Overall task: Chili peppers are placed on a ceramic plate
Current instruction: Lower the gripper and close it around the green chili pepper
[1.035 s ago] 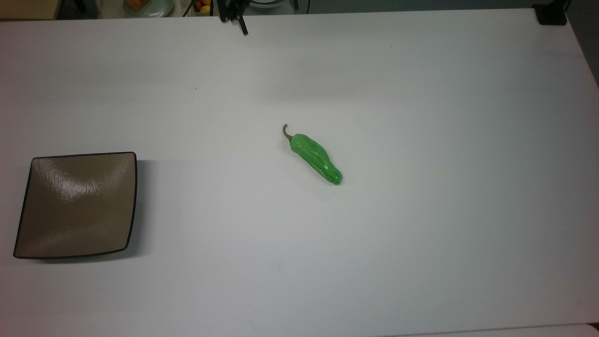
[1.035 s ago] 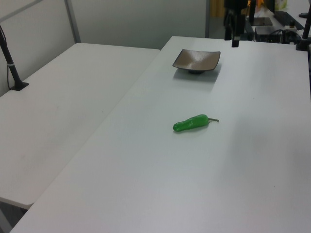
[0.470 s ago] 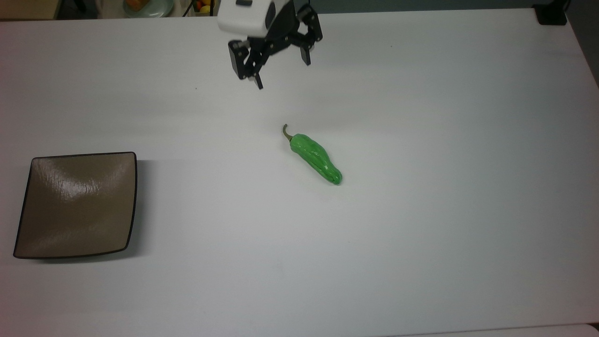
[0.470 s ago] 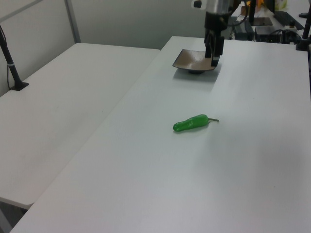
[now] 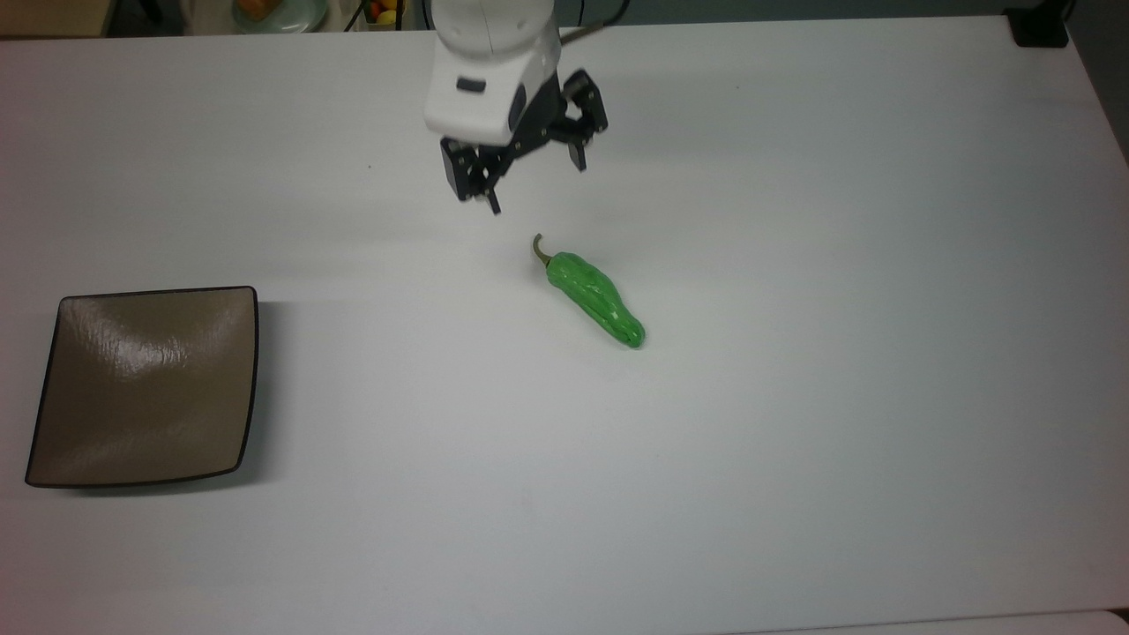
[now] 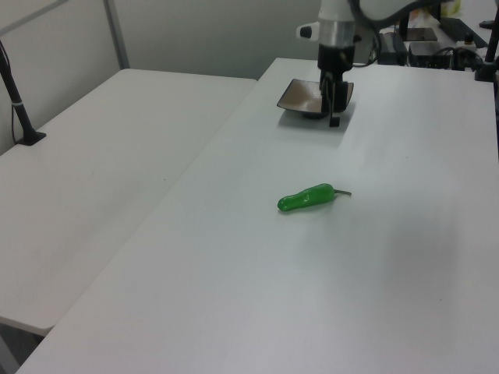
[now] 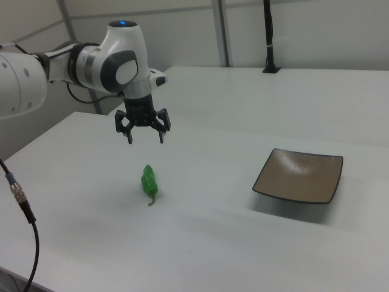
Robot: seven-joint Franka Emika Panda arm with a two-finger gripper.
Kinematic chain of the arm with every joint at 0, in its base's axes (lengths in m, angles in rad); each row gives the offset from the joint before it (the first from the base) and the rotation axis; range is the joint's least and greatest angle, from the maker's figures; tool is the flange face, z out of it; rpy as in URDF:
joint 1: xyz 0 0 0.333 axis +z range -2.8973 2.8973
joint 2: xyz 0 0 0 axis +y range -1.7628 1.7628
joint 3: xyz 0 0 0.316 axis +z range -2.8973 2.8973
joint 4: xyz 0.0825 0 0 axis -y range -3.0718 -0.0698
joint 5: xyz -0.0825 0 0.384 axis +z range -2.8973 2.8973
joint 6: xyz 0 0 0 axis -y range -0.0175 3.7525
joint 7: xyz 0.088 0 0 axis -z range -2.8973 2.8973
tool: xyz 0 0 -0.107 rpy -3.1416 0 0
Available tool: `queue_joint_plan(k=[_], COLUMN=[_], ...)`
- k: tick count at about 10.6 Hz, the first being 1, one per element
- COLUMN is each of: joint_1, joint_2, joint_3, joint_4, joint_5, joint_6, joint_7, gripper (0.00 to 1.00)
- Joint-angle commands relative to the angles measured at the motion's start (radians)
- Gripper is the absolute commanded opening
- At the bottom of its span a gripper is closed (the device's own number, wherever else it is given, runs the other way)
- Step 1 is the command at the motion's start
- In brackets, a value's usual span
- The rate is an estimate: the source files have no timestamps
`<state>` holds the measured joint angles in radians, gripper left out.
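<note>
Top view: the end effector point(image 5: 536, 187), fingers spread wide and empty, hangs at upper center above the green chili pepper point(image 5: 595, 298); the ceramic plate point(image 5: 141, 388) sits lower left.

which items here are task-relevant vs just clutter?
Task-relevant:
- chili pepper, lying on the white table, not yet grasped
- ceramic plate, empty, at the top view's left
- gripper, fingers open, above the table near the pepper's stem end

Just lying about:
- black post on the neighbouring table
- cable at the right view's left edge
</note>
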<state>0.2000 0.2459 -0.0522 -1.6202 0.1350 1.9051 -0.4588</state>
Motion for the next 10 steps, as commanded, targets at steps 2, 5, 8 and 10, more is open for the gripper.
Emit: queue_joint_plan(k=[2, 5, 8, 10], joint_1=[0.03, 0.035, 0.048, 0.055], joint_2=[0.068, 0.127, 0.183, 0.219], joint_3=[0.008, 0.023, 0.026, 0.029], joint_4=[-0.017, -0.02, -0.021, -0.03], joint_5=[0.0, -0.003, -0.006, -0.017], joint_6=[0.089, 0.146, 0.196, 0.23], joint_7=[-0.011, -0.011, -0.011, -0.011], gripper=[1.0, 1.0, 1.0, 1.0])
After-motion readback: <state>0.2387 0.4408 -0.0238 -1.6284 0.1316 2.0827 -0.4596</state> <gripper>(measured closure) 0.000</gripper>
